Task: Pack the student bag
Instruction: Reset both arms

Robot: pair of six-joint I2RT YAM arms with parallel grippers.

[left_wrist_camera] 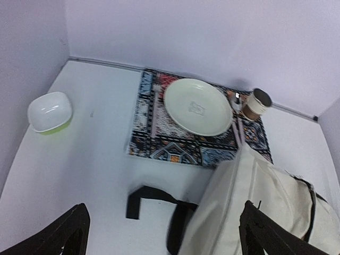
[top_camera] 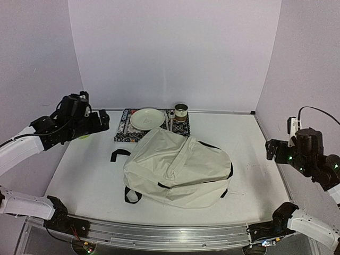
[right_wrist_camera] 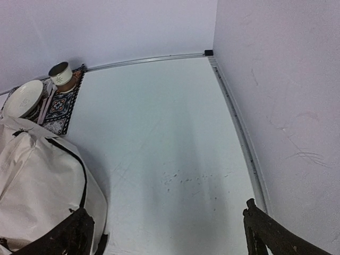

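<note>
White table (top_camera: 85,175) bears student bag (top_camera: 178,167); plate (left_wrist_camera: 197,106) mark unreadable.

Bag (top_camera: 178,167) in front of me is soft matt cloth, creased. Plate (left_wrist_camera: 197,106) looks glossy and smooth, the mat (left_wrist_camera: 154,127) woven fabric, my table (top_camera: 90,175) smooth matt white.

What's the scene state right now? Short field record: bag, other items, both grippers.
bag: student bag, lying mid-table, black straps trailing to its left
zip: cannot tell
mat: patterned mat, far edge, just beyond the bag
on mat: white plate; cup beside it
bowl: small white bowl, far left, off the mat
left gripper: open, empty, near the bowl
right gripper: open, empty, at the right, apart from the bag
</note>
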